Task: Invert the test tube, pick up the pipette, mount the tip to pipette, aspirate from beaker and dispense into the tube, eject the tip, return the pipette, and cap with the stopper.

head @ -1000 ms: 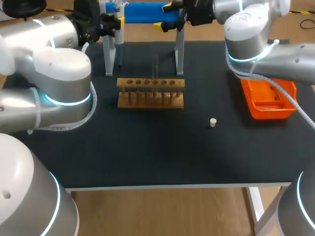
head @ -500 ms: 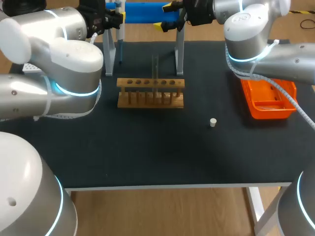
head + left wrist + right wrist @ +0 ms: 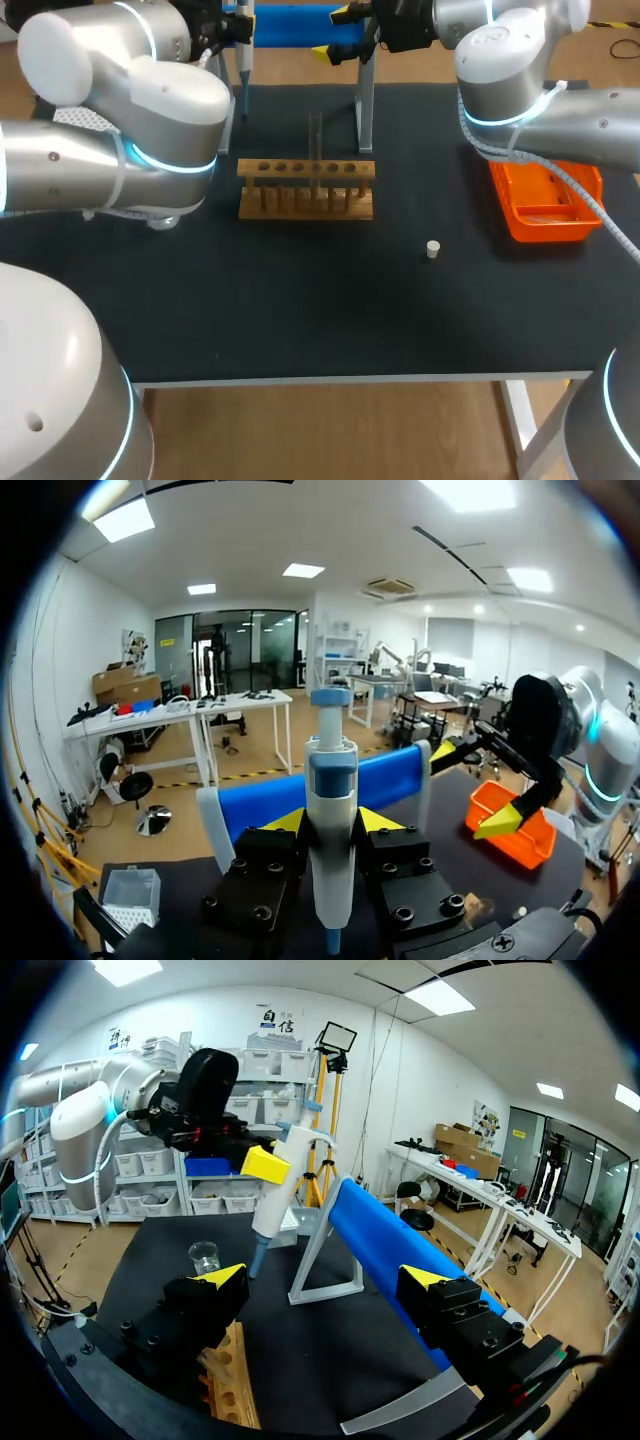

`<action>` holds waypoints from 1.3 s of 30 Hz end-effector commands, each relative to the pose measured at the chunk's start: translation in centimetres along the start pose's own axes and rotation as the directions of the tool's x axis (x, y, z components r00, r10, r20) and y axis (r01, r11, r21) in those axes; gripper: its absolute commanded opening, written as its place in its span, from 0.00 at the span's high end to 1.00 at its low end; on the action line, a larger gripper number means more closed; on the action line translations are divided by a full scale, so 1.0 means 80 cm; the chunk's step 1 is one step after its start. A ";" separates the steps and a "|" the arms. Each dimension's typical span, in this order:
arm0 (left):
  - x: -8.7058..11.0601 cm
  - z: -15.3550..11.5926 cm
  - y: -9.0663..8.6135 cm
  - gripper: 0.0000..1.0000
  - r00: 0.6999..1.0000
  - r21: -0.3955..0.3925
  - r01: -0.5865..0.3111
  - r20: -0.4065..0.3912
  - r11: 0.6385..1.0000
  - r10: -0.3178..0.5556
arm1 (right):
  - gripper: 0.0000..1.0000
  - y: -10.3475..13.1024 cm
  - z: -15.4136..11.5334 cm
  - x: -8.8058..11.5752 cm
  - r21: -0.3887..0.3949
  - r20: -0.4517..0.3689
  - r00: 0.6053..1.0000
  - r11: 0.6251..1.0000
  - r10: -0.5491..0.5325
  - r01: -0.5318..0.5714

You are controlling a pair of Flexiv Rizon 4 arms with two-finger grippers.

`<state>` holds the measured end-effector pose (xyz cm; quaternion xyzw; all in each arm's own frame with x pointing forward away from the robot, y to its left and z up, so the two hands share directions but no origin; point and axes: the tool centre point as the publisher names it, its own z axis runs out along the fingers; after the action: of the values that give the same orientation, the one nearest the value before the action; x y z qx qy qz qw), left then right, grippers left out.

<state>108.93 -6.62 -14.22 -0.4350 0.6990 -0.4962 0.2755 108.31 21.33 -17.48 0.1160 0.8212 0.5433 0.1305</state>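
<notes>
Left gripper [image 3: 331,825]: closed on the pipette [image 3: 331,780]. Yellow fingertips [image 3: 285,821] pinch its barrel from both sides, just below the blue collar.
Pipette: upright, nose down, just in front of the stand [image 3: 400,775], near the left end of its blue bar. Looks clear of the stand, not resting on it.
Handling: light, rigid plastic with a smooth tapered barrel. My guess is it can twist or slide in a two-finger pinch. The thick mid-body is the right place to hold. Keep the plunger top and the thin nose free.
Right gripper [image 3: 325,1280]: wide open, holding nothing, at the stand's right end. The bar runs out ahead between its fingers; can't tell if they touch it.
Beaker [image 3: 204,1257]: on the mat, left of the stand.
Tip box [image 3: 130,895]: also left of the stand.
Rack [image 3: 306,188]: in front of the stand, with the test tube [image 3: 315,140] upright in it.
Stopper [image 3: 433,249]: loose, front-right of the stand.
Orange tray [image 3: 545,205]: right of the stand.
Next step, as I judge it: return the pipette to the stand.
</notes>
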 end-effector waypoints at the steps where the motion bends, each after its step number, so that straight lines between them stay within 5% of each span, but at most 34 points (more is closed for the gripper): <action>1: -0.001 0.013 -0.009 1.00 1.000 -0.034 -0.001 0.015 0.999 0.001 | 0.00 0.000 -0.001 -0.001 0.003 -0.002 1.000 1.000 0.000 0.000; 39: -0.053 0.071 -0.005 1.00 0.988 -0.176 0.060 0.154 0.983 -0.032 | 0.00 0.000 -0.001 -0.001 0.003 -0.002 1.000 1.000 0.000 0.000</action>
<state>115.10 -5.20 -16.25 -0.5028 0.6996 -0.4210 0.2838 108.31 21.33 -17.48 0.1161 0.8211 0.5433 0.1305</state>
